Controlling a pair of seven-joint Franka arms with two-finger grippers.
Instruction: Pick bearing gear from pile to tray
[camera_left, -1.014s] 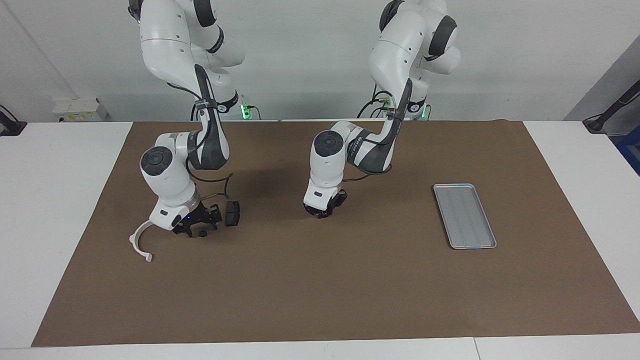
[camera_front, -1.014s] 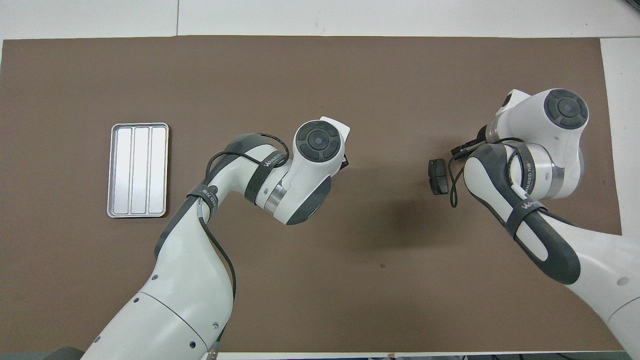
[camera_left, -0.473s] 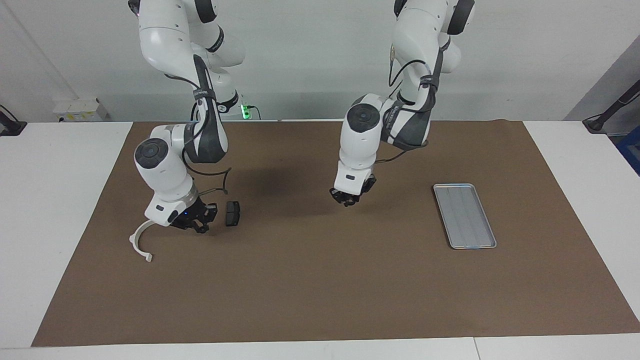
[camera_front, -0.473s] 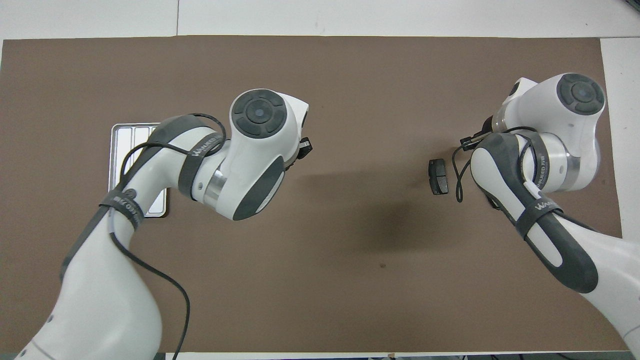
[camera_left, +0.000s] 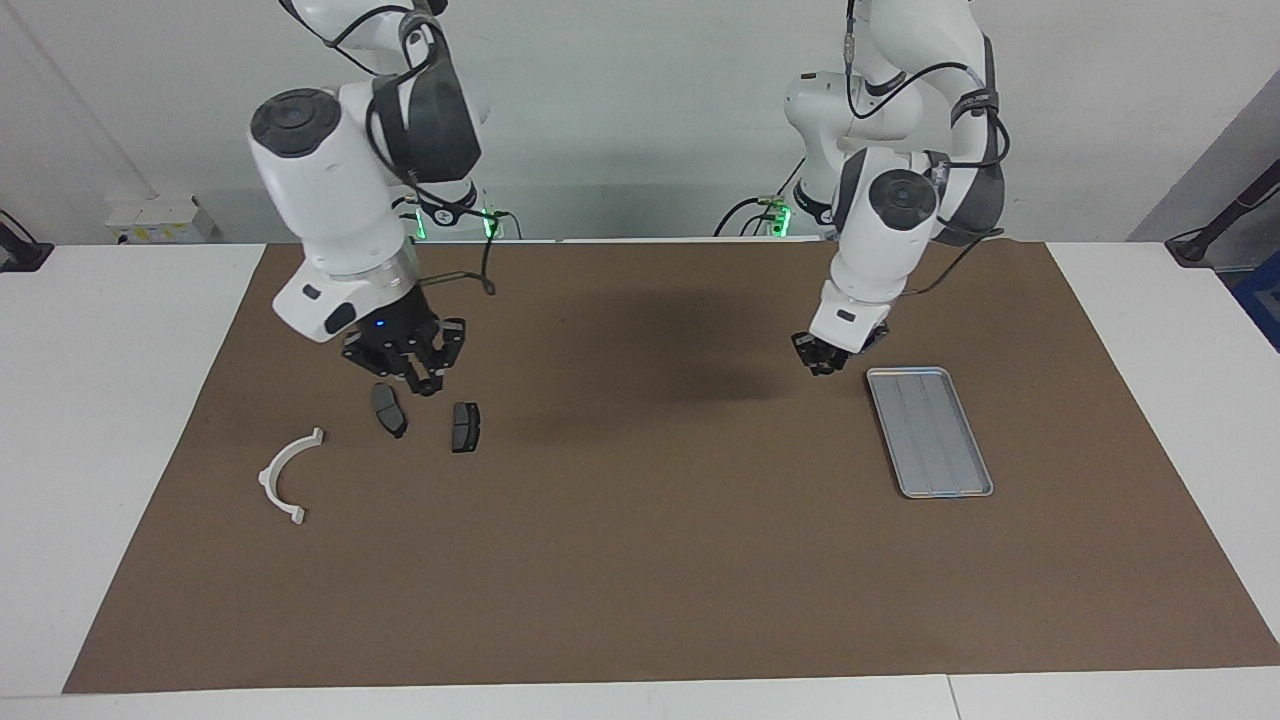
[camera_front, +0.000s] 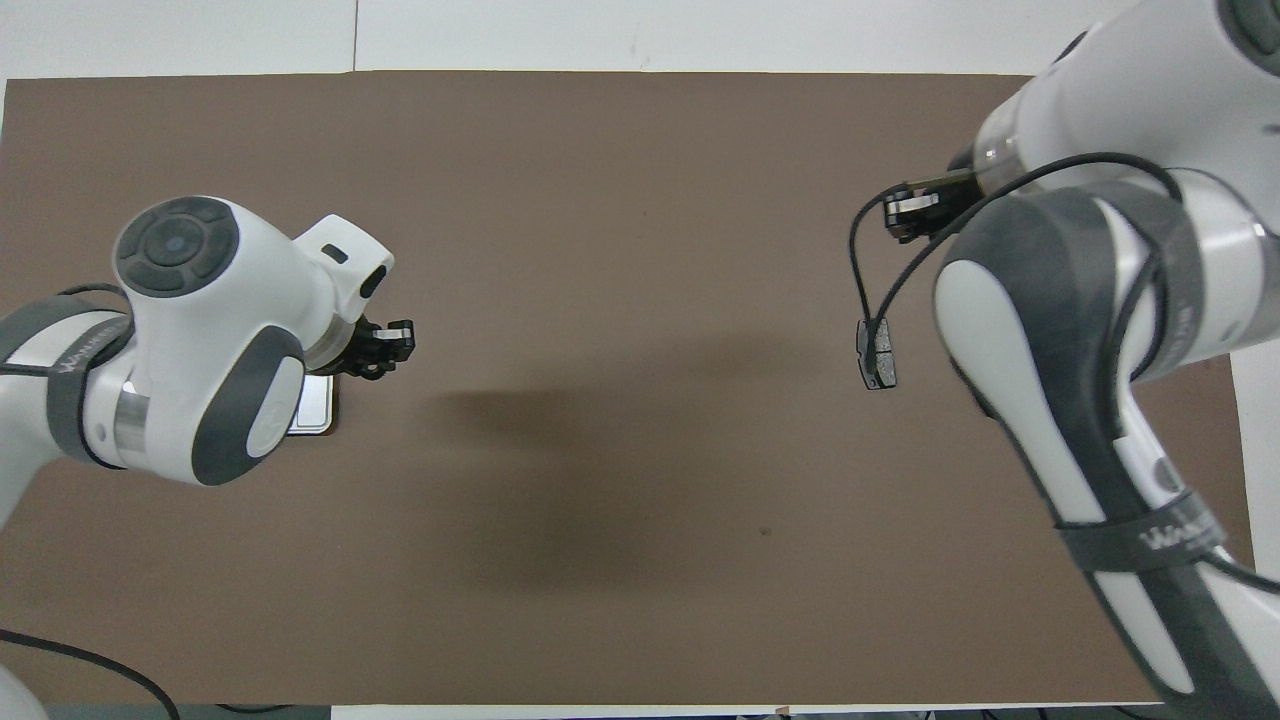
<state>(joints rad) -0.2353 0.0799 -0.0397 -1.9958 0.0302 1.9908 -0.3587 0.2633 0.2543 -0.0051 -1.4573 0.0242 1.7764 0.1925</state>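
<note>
Beside the tray (camera_left: 930, 432), the left gripper (camera_left: 823, 357) hovers with fingers seemingly together on a small part, unclear, likely in the carrying step, next needing centring over it, while the right gripper (camera_left: 408, 362) seemingly holds a small part too, above the pile (camera_left: 388, 410)

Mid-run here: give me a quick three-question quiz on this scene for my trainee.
1. True or false: the white bracket lies on the brown mat, apart from the tray.
2. Which arm's gripper hangs beside the tray's corner? A) left B) right
3. How many brake pads lie on the mat?
Key: 1 true. 2 A: it is the left gripper; the right gripper hangs above the brake pads. 3 two.
</note>
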